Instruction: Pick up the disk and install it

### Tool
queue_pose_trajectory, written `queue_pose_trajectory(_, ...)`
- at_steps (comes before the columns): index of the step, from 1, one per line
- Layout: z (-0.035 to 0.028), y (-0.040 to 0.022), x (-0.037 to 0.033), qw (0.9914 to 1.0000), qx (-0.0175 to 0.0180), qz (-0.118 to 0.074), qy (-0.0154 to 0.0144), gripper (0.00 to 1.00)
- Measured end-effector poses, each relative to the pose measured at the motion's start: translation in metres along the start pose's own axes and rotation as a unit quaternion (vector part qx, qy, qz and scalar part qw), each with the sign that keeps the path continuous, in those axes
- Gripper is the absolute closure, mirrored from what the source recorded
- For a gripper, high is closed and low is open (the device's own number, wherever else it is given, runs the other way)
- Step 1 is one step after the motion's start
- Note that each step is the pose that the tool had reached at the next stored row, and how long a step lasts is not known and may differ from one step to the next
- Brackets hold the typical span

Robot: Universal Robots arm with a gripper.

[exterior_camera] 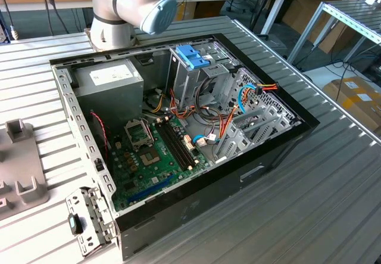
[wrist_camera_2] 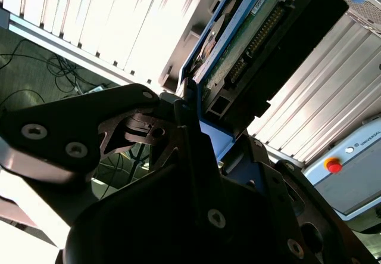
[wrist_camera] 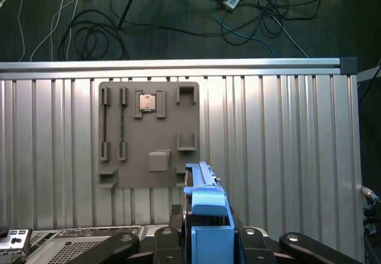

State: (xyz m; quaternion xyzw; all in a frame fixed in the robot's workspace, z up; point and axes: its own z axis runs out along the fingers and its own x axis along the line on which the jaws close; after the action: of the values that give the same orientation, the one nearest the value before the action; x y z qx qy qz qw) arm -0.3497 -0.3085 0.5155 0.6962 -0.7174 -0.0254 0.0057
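Clamped tight on the disk [wrist_camera: 205,207] with the fingers [wrist_camera: 177,219], one at each side of its bright blue carrier. Holding it on edge, lifted clear above the ribbed metal table [wrist_camera: 286,157]. In the first wrist view, poised just short of a grey fixture plate [wrist_camera: 149,174] lying flat on that table, with a processor chip [wrist_camera: 147,102] seated in one pocket and a thin green memory module [wrist_camera: 122,130] in a slot near it. Beyond the table's far rail, loose cables [wrist_camera: 89,31] on the dark floor. In the second wrist view, the disk's green circuit board [wrist_camera_2: 238,49] and dark connector end jutting out past the fingers, blue rail pressed against dark metal. Off to one side, a grey pendant with a red button [wrist_camera_2: 333,165]. In the exterior view, an open computer case [exterior_camera: 274,151] on the table, side panel off. Inside: a grey power supply [exterior_camera: 110,79] toward the exterior view's left, a green motherboard [exterior_camera: 155,157] on the case floor, a tall metal drive cage [exterior_camera: 196,82] topped by a blue clip [exterior_camera: 193,55] near the middle, and coloured wiring [exterior_camera: 262,88] toward the exterior view's right. Behind the case's far edge, a grey joint of the robot arm [exterior_camera: 137,2] with a blue cap. At the exterior view's left edge, beside the case, the same grey fixture plate.
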Motion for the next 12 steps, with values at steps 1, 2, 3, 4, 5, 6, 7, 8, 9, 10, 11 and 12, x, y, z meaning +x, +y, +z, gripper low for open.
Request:
queue_pose_trajectory(1,0.0,-0.0005,0.0,1.0,0.0,0.0,0.0,0.63)
queue_pose_trajectory(2,-0.0001,-0.0011,0.0,1.0,0.0,0.0,0.0,0.63)
queue_pose_trajectory(3,-0.0001,-0.0018,0.0,1.0,0.0,0.0,0.0,0.63)
queue_pose_trajectory(4,-0.0001,-0.0024,0.0,1.0,0.0,0.0,0.0,0.63)
queue_pose_trajectory(5,-0.0002,-0.003,-0.0001,1.0,0.0,0.0,0.0,0.63)
queue_pose_trajectory(6,-0.0002,-0.0037,-0.0001,1.0,0.0,0.0,0.0,0.63)
queue_pose_trajectory(7,-0.0002,-0.0042,-0.0001,1.0,-0.0001,0.0,0.0,0.63)
queue_pose_trajectory(8,-0.0002,-0.0049,-0.0001,1.0,0.0,0.0,0.0,0.63)
queue_pose_trajectory(9,-0.0002,-0.0054,-0.0002,1.0,0.0,0.0,0.0,0.63)
queue_pose_trajectory(10,-0.0003,-0.0063,-0.0002,1.0,0.0,0.0,0.0,0.63)
queue_pose_trajectory(11,-0.0003,-0.0069,-0.0002,1.0,0.0,0.0,0.0,0.63)
queue_pose_trajectory(12,-0.0003,-0.0074,-0.0002,1.0,0.0,0.0,0.0,0.63)
